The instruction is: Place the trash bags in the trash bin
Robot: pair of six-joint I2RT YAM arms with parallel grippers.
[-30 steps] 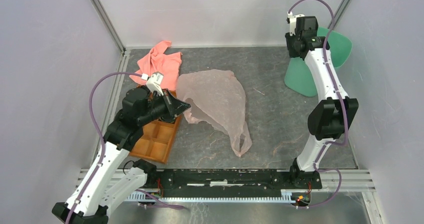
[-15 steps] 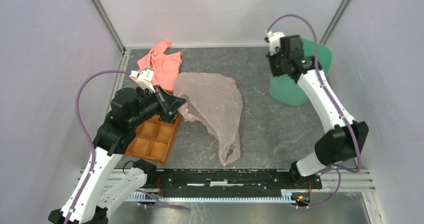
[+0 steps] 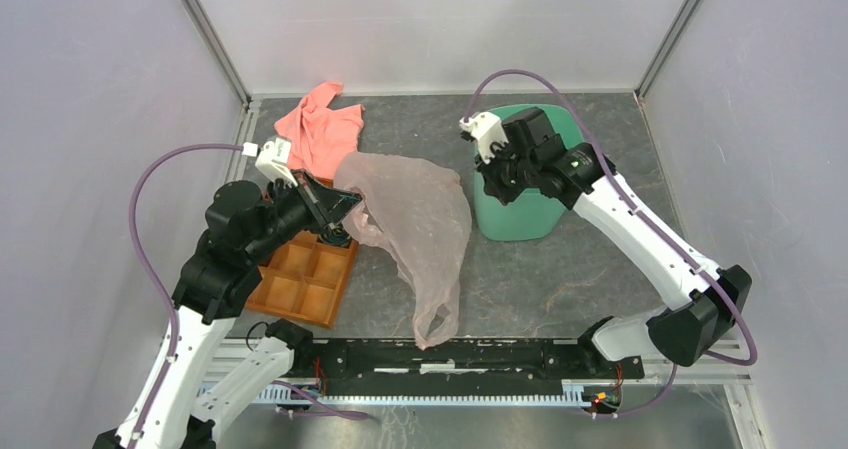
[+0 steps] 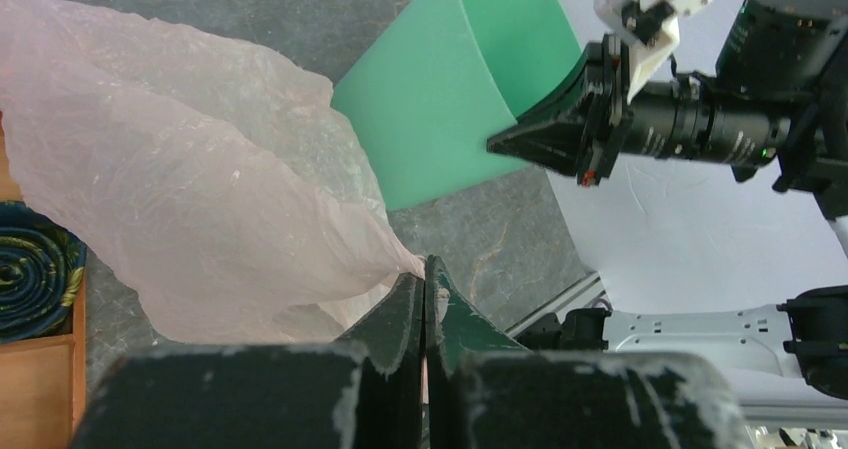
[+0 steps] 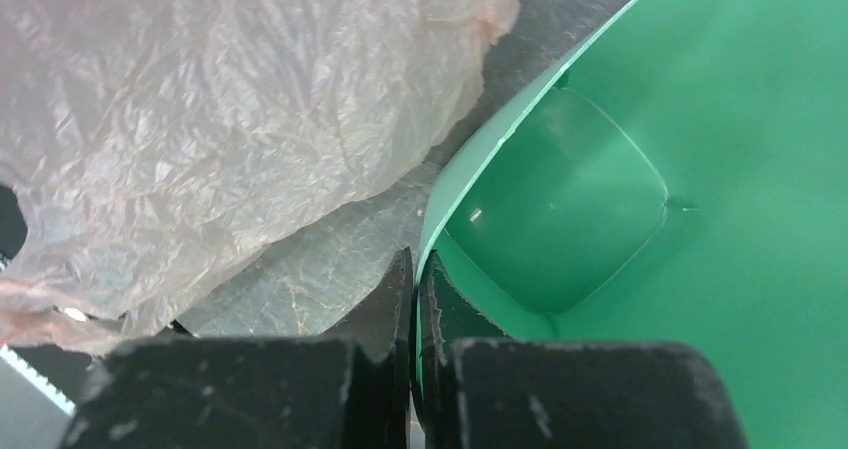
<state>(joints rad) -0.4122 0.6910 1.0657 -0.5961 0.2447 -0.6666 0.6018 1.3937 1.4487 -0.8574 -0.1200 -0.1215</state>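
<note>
Left gripper (image 4: 425, 274) pinches the trash bag (image 4: 200, 169), stretched lengthwise toward the table's (image 3: 600, 269) near edge; right gripper (image 5: 413, 264) clamps the trash bin (image 5: 700, 119) by its rim.

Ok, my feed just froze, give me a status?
Left gripper shut on edge of trash bag. Right gripper shut on rim of trash bin. Bag outside bin, close beside it; nothing between them.
</note>
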